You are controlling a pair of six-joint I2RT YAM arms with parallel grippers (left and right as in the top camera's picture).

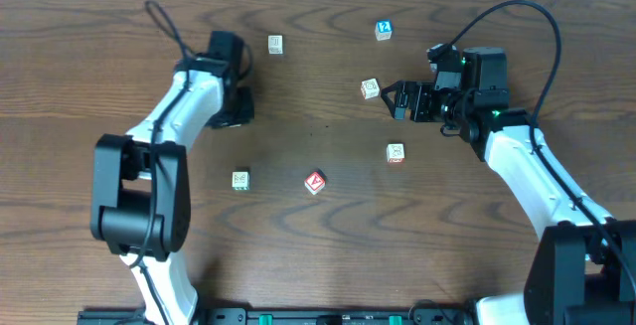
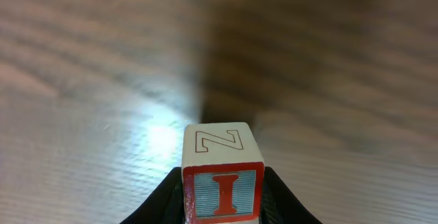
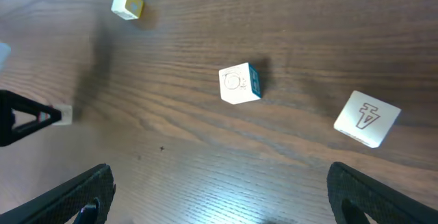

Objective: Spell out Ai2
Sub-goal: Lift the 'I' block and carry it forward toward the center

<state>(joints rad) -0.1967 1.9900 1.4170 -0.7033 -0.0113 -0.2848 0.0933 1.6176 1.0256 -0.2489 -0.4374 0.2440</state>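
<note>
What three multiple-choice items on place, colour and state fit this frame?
1. Where is the red A block in the overhead view? A) lower centre B) top left corner C) far right edge
2. What colour frames the letter on the I block in the left gripper? A) green B) red C) yellow
3. The right gripper is: A) shut on a block B) open and empty C) out of view
Answers: 1 A, it sits low, mid-picture; 2 B, the left wrist view shows a red border; 3 B, its fingers stand wide apart, nothing between.
</note>
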